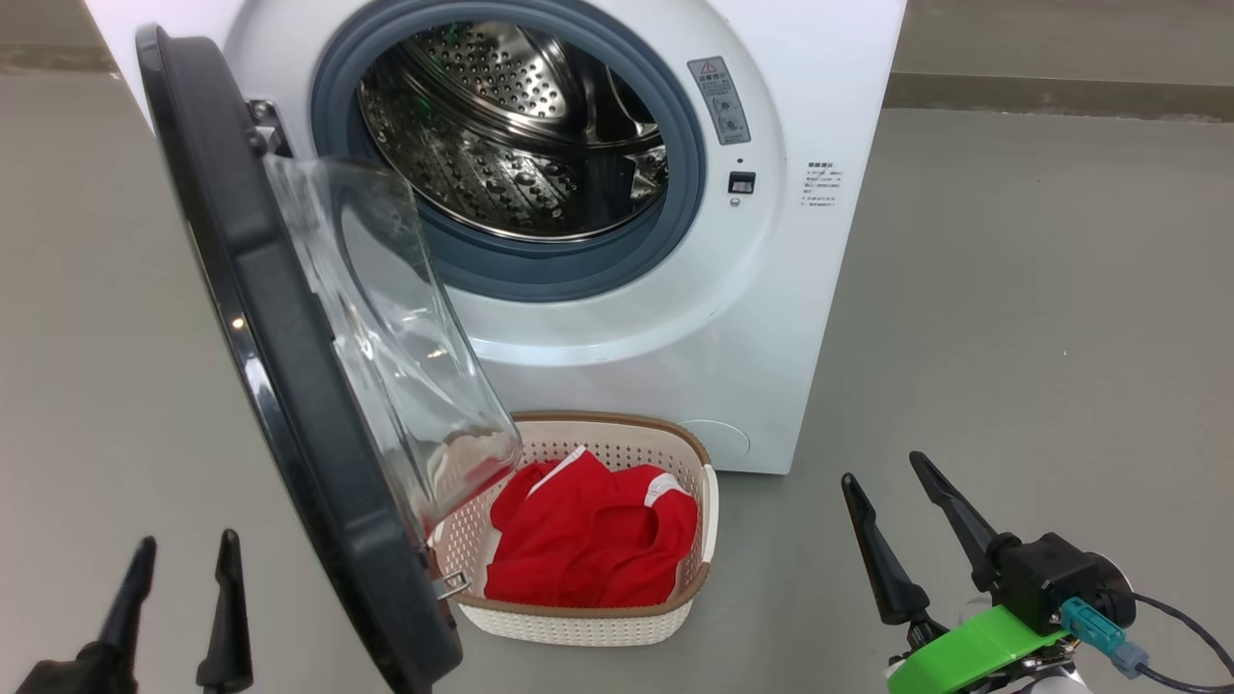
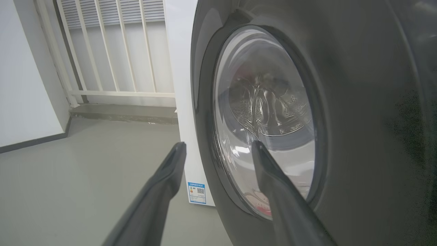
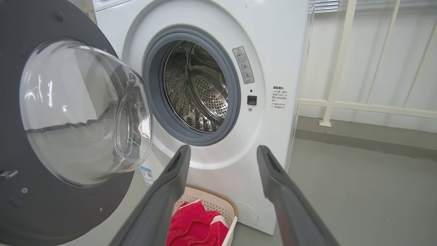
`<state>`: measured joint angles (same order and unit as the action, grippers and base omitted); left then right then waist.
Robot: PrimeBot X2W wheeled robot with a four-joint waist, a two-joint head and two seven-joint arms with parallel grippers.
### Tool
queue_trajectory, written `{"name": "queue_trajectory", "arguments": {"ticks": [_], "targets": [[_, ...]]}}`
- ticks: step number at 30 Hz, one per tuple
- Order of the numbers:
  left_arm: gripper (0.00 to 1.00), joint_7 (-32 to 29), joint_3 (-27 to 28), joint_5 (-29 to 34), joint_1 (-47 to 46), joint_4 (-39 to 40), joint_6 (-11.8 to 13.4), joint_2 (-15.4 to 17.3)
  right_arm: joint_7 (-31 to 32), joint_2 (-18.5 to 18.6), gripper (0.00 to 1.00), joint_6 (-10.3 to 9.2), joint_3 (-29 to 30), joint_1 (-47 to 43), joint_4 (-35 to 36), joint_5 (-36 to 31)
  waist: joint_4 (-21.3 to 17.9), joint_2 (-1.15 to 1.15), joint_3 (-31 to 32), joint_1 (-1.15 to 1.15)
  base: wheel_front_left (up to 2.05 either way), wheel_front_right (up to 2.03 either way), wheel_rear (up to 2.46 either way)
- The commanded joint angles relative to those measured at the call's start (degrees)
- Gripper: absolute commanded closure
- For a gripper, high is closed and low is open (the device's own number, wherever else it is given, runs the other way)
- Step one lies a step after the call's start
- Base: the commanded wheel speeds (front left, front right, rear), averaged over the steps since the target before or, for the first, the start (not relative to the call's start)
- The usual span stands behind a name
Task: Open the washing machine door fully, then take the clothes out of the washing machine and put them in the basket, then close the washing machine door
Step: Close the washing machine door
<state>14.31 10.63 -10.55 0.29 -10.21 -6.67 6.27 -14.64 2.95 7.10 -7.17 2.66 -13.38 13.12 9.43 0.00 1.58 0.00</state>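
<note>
Head view: the washing machine door [image 1: 289, 386] stands swung wide, just ahead and to the right of the left pincer [image 1: 188, 538], whose fingers are spread and carry nothing. The right pincer [image 1: 881, 467] is likewise released and empty. The clothes [image 1: 588, 540] lie in the basket [image 1: 598, 617] on the floor, ahead and to the left of it, in front of the washing machine [image 1: 791, 289]. The drum [image 1: 511, 135] looks empty as far as it shows.

Left wrist view: the left pincer [image 2: 218, 143] points at the door's outer face [image 2: 358, 102], near it; whether it touches, I cannot tell.

Right wrist view: the drum [image 3: 198, 89] sits straight ahead of the right pincer [image 3: 223, 147], with no fabric visible inside. The red clothes [image 3: 198, 225] sit low beside its left finger.

Opening and unloading appear done. Shutting the door seems the one step left, and the left pincer looks placed for that push.
</note>
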Motion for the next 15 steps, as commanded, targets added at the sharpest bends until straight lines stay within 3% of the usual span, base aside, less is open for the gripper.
{"name": "queue_trajectory", "arguments": {"ticks": [1,2,3,6,9,13,15], "targets": [[0.54,0.68,1.81,0.05,-1.01,0.65,-0.38,0.53,-0.36,-0.07,0.0,0.39,-1.15,1.89,1.57,0.28,-0.02,0.0,0.06,0.0,0.0,0.0,0.0],[0.84,0.68,1.77,-0.33,-1.13,0.45,-0.42,0.42,-0.36,-0.07,0.0,0.39,-1.2,1.84,1.56,0.3,-0.02,0.0,0.1,0.0,0.0,0.0,0.0],[1.0,0.68,1.95,-1.07,-1.35,0.21,-0.46,0.2,-0.36,-0.07,0.0,0.39,-1.23,1.81,1.57,0.31,-0.01,0.0,0.11,0.0,0.0,0.0,0.0],[1.0,0.52,2.42,-4.09,-2.09,-0.52,-0.53,-0.6,-0.36,-0.07,0.0,0.39,-1.23,1.73,1.58,0.32,0.07,0.0,0.17,0.0,0.0,0.0,0.0],[1.0,-2.71,3.48,-11.47,-3.82,-0.64,-0.62,-1.8,-0.36,-0.07,0.0,0.39,-1.22,1.54,1.55,0.26,0.21,0.0,0.29,0.0,0.0,0.0,0.0],[1.0,-9.77,5.79,-26.79,-6.4,2.33,-0.68,-2.97,-0.36,-0.07,0.0,0.39,-1.3,1.41,1.51,0.23,0.24,0.0,0.4,0.0,0.0,0.0,0.0],[1.0,-14.27,6.99,-35.74,-7.52,4.61,0.49,-3.23,-0.36,-0.07,0.0,0.39,-1.36,1.39,1.52,0.27,0.16,0.0,0.44,0.0,0.0,0.0,0.0]]}}
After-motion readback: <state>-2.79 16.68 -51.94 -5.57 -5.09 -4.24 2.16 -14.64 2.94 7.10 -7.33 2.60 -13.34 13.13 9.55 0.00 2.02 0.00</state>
